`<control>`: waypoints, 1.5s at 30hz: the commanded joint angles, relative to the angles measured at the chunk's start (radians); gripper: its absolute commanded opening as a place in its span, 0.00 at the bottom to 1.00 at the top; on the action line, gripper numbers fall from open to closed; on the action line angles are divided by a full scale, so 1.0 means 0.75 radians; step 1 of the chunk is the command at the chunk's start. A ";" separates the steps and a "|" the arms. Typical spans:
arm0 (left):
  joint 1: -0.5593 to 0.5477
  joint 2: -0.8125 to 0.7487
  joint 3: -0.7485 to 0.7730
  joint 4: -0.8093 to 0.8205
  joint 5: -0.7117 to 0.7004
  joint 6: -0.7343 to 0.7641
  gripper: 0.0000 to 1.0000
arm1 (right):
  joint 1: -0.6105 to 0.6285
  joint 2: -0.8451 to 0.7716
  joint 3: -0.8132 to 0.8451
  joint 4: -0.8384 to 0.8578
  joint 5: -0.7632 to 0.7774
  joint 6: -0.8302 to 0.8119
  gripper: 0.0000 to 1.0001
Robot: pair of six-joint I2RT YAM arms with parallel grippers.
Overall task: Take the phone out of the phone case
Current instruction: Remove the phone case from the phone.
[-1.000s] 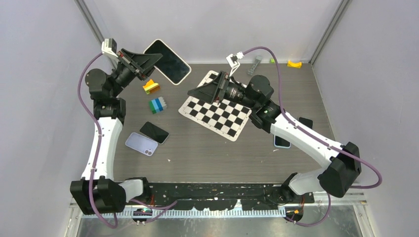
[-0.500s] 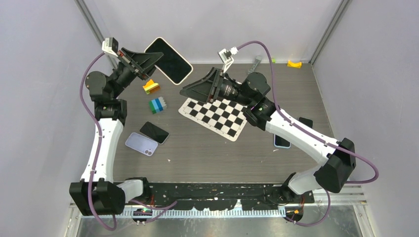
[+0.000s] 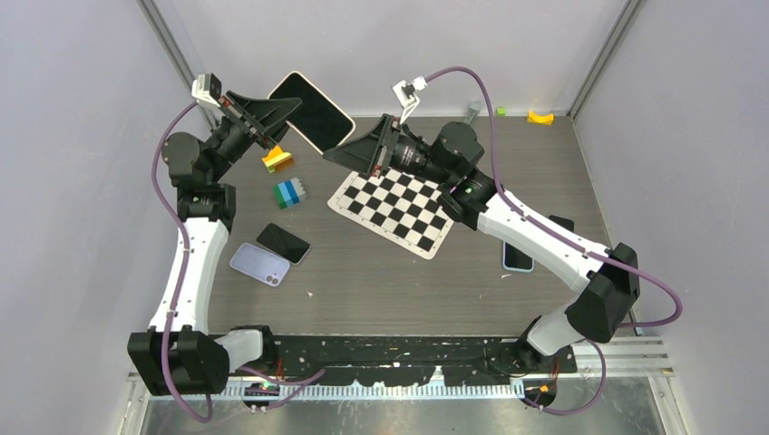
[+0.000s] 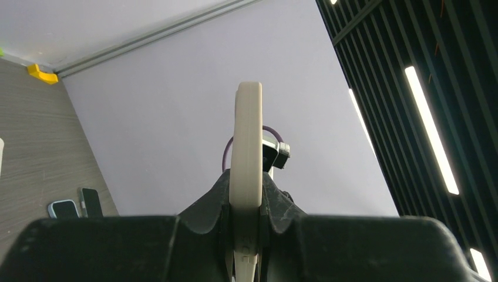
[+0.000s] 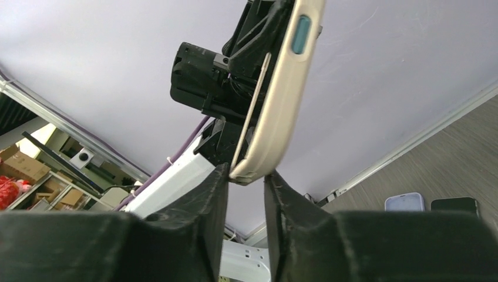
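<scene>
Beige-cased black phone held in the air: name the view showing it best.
Top external: the beige-cased black phone shows nearly its whole screen face. Left wrist shows only its thin edge; right wrist only one side and corner.

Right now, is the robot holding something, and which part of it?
The left gripper pinches the cased phone by one long edge, up in the air. The right gripper straddles one of its corners; whether it grips yet cannot be told.
</scene>
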 commanded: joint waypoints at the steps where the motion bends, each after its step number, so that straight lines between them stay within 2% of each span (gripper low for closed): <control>1: -0.022 -0.049 0.005 0.121 -0.032 -0.054 0.00 | 0.004 0.010 0.063 -0.065 0.075 -0.070 0.29; 3: -0.023 -0.040 0.002 0.122 -0.033 -0.069 0.00 | 0.003 0.016 0.065 -0.111 0.110 -0.105 0.20; 5: -0.062 -0.037 -0.003 0.120 -0.033 -0.096 0.00 | 0.004 0.024 0.067 -0.164 0.127 -0.185 0.05; 7: -0.070 -0.038 -0.012 0.115 -0.036 -0.139 0.00 | 0.002 0.032 0.073 -0.244 0.155 -0.277 0.01; 14: -0.130 -0.021 -0.022 -0.064 -0.013 -0.229 0.00 | 0.005 0.033 0.096 -0.597 0.263 -0.670 0.01; 19: -0.147 -0.002 -0.046 -0.188 0.023 -0.252 0.00 | 0.022 0.031 0.156 -0.804 0.432 -0.920 0.01; 29: -0.188 0.034 -0.048 -0.199 0.034 -0.327 0.00 | 0.083 0.048 0.213 -0.881 0.697 -1.064 0.01; 33: -0.179 0.042 -0.046 -0.196 0.028 -0.269 0.00 | 0.082 -0.008 0.187 -0.843 0.695 -0.997 0.02; 35: -0.149 0.042 -0.045 -0.209 0.032 -0.204 0.00 | 0.064 -0.064 0.149 -0.806 0.640 -0.950 0.20; 37: -0.104 0.034 -0.041 -0.274 0.037 -0.115 0.00 | 0.025 -0.128 0.096 -0.754 0.493 -0.854 0.64; 38: -0.082 0.027 -0.039 -0.307 0.037 -0.078 0.00 | 0.012 -0.154 0.071 -0.727 0.450 -0.828 0.73; 39: -0.068 0.026 -0.037 -0.327 0.039 -0.043 0.00 | -0.017 -0.205 0.015 -0.663 0.377 -0.778 0.86; 41: -0.054 0.025 -0.041 -0.355 0.040 0.000 0.00 | -0.056 -0.267 -0.054 -0.577 0.268 -0.697 0.94; 45: -0.049 0.026 -0.073 -0.251 0.035 0.005 0.00 | -0.136 -0.331 -0.131 -0.455 0.192 -0.456 0.97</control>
